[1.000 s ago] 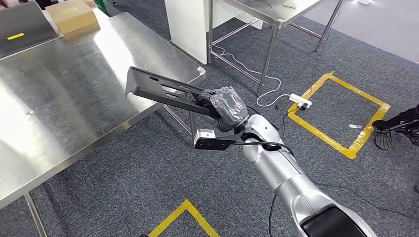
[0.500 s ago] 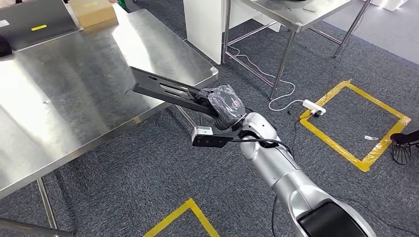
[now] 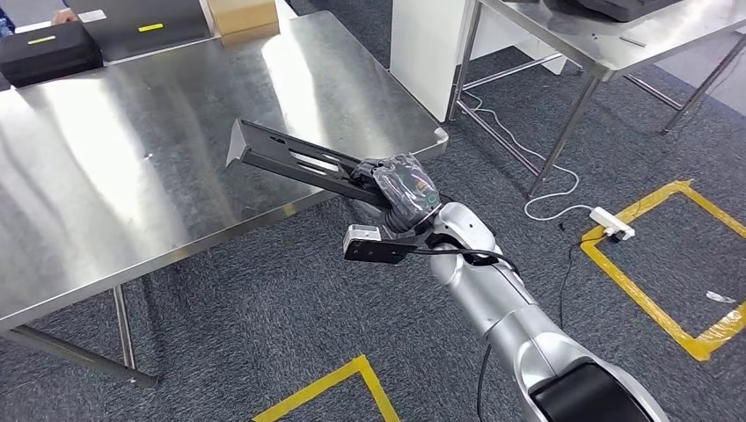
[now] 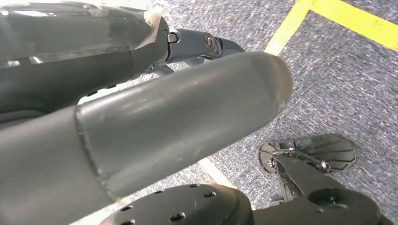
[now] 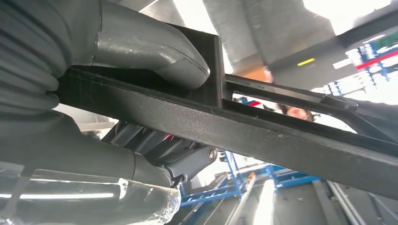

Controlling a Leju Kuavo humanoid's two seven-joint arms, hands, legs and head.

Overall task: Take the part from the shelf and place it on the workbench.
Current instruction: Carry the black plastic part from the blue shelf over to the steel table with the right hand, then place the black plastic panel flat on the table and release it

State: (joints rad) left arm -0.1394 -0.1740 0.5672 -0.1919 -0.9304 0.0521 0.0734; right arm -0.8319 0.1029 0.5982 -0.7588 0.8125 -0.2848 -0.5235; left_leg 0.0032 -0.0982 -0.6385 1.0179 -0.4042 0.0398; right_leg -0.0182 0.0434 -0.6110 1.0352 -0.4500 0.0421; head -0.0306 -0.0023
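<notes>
The right hand (image 3: 400,189) is clamped on the near end of the part (image 3: 290,158), a long black slotted bracket; in the right wrist view the thumb (image 5: 150,51) presses down on the top face while the fingers (image 5: 141,140) wrap beneath, so the grip looks firm; the part sticks out from the hand, roughly level, its far end with the upturned lip hanging over the steel workbench (image 3: 132,167) near the front edge, not touching the top as far as I can judge; the hand itself sits just off the bench corner, over the carpet. So the fetching looks done: the part is off the shelf and carried to the bench; what is left, I judge, is to reach in further, lower it flat onto the steel, let go and draw the arm away. The left hand (image 4: 117,136) hangs low over the carpet, near a yellow tape line (image 4: 328,21); its thumb lies straight, but whether the fingers are spread or curled I cannot tell; nothing shows in it. At the far end of the bench lie a black case (image 3: 48,53) and a cardboard box (image 3: 239,16), well apart from the part.
</notes>
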